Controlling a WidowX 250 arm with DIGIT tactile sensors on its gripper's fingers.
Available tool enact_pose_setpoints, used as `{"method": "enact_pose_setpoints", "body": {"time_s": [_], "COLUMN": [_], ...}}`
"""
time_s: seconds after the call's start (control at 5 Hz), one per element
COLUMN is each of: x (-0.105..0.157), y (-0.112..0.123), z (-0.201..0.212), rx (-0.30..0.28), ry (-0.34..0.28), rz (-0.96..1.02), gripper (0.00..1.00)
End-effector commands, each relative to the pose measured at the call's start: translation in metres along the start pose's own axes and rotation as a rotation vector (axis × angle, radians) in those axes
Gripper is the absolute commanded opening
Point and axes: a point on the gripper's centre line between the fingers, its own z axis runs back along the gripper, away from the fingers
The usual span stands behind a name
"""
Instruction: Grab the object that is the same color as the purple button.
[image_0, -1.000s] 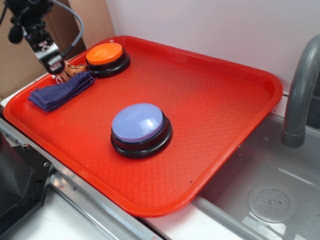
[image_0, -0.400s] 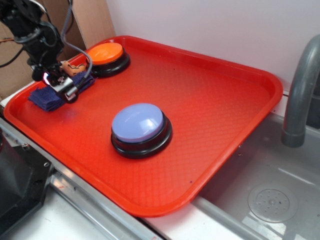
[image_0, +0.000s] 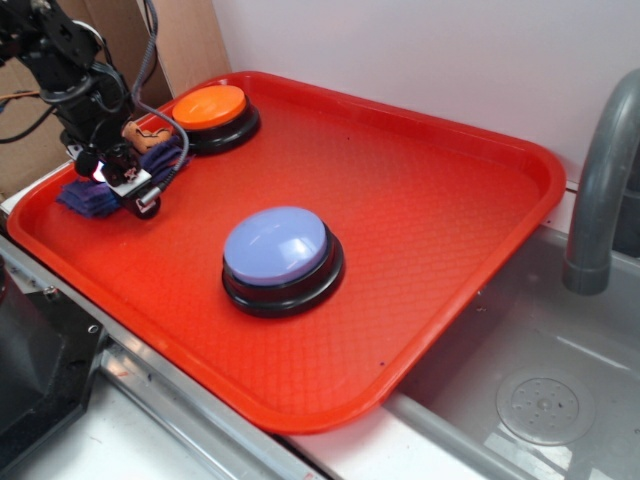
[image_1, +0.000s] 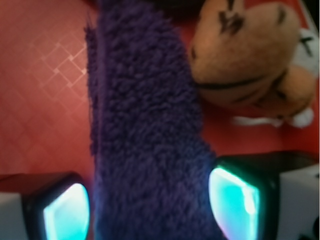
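Okay, fingers (image_1: 150, 207) open, straddling the purple cloth (image_1: 145, 125) at the tray's (image_0: 420, 200) far-left corner. Risk: orange plush toy (image_1: 245, 55) sits just beside it; closing could snag it, or pinch only fuzz.

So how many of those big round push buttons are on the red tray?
2. The orange button sits at the tray's far left corner, beside the purple cloth and the gripper. The purple button sits near the tray's middle. None seems hidden.
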Motion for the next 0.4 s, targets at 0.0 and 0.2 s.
{"method": "enact_pose_setpoints", "body": {"time_s": [0.0,0.2], "x": [0.0031,0.0024], "y": [0.0065,0.0084], "z": [-0.0055,-0.0029], "rx": [0.002,0.014], "ry": [-0.05,-0.056], "rz": [0.135,0.143], "gripper": [0.0,0.0]}}
